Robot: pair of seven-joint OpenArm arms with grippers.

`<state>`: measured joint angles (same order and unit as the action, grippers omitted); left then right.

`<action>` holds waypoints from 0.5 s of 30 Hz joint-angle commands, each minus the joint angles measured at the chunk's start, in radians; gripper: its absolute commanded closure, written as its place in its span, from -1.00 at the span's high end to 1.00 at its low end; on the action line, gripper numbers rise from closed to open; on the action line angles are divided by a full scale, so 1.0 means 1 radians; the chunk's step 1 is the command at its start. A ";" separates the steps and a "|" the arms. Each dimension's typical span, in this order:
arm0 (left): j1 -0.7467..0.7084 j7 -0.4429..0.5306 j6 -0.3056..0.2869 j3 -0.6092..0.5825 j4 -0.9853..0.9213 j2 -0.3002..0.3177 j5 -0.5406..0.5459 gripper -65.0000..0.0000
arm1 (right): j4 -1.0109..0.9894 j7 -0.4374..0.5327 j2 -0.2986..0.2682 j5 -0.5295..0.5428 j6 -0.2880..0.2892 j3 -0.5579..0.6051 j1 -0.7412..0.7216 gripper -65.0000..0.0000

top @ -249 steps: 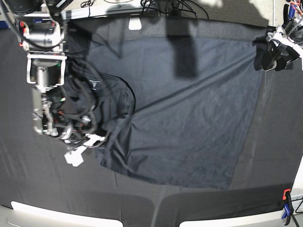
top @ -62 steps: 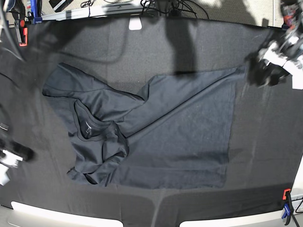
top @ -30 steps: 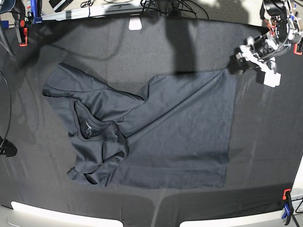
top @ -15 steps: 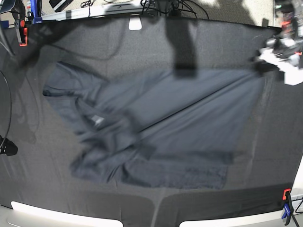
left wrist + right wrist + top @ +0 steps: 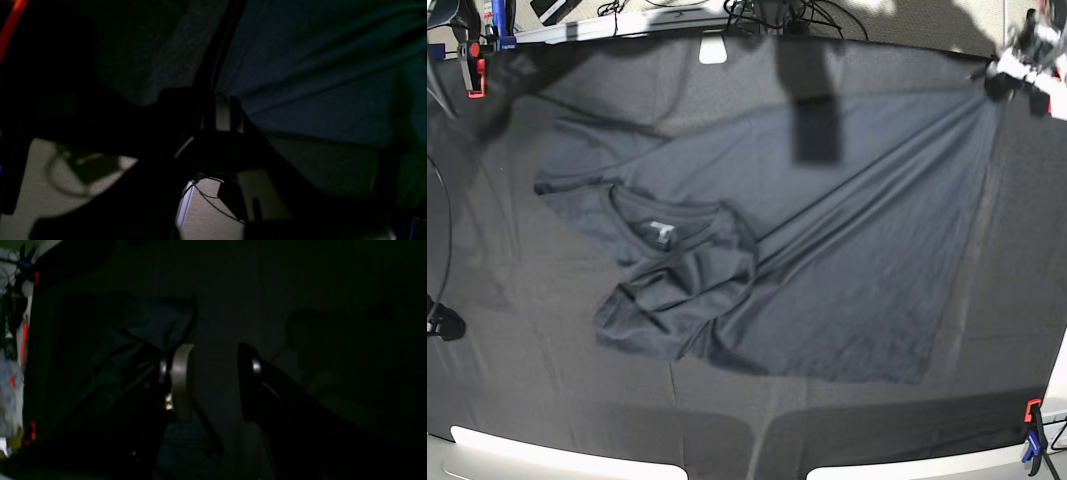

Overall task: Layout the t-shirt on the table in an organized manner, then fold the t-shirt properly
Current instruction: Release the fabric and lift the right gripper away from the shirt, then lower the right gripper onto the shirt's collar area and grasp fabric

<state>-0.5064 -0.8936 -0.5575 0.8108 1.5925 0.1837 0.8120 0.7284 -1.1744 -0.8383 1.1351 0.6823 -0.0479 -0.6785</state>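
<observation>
Base view: high overhead, I look nearly straight down, whole table (image 5: 517, 400) in frame, far out. Left wrist view: very close, dim, I look along closed fingers (image 5: 223, 115) over t-shirt (image 5: 317, 66) fabric, floor below. Right wrist view: close, very dark, I look out between parted fingers (image 5: 181, 380) at table cloth. Shared: t-shirt (image 5: 827, 240) appears in base and left wrist; bunched fabric in right wrist likely same garment.

grey speckled floor (image 5: 927, 20) showing beyond the far edge, black cables (image 5: 777, 12) trailing across it, red clamp (image 5: 474, 78) gripping the far-left corner, shadows falling from above
</observation>
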 commanded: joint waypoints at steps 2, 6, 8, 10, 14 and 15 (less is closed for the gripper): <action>-0.006 0.004 0.000 0.013 0.015 0.016 0.008 -1.00 | 0.038 -0.016 0.027 0.029 0.016 -0.007 -0.023 -0.39; -0.024 -0.006 0.000 0.024 0.015 0.017 0.008 -1.00 | 0.102 -0.027 0.099 0.029 0.016 -0.007 0.017 -0.40; -0.034 -0.006 0.000 0.028 0.015 0.016 0.007 -1.00 | 0.142 -0.027 0.130 0.029 0.016 -0.007 0.046 -0.40; -0.045 0.001 0.000 0.028 0.015 0.016 0.007 -1.00 | 0.184 -0.028 0.159 0.028 0.016 -0.007 0.076 -0.40; -0.056 0.005 0.000 0.028 0.015 0.016 0.008 -1.00 | 0.277 -0.031 0.226 0.028 0.016 -0.005 0.136 -0.40; -0.056 0.005 0.000 0.028 0.015 0.016 0.008 -1.00 | 0.303 -0.031 0.244 0.028 0.016 -0.005 0.152 -0.40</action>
<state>-0.5533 -0.8967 -0.5579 0.8272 1.5932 0.1837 0.8192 1.0176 -1.2152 -0.5724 1.1347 0.6823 -0.0467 -0.4969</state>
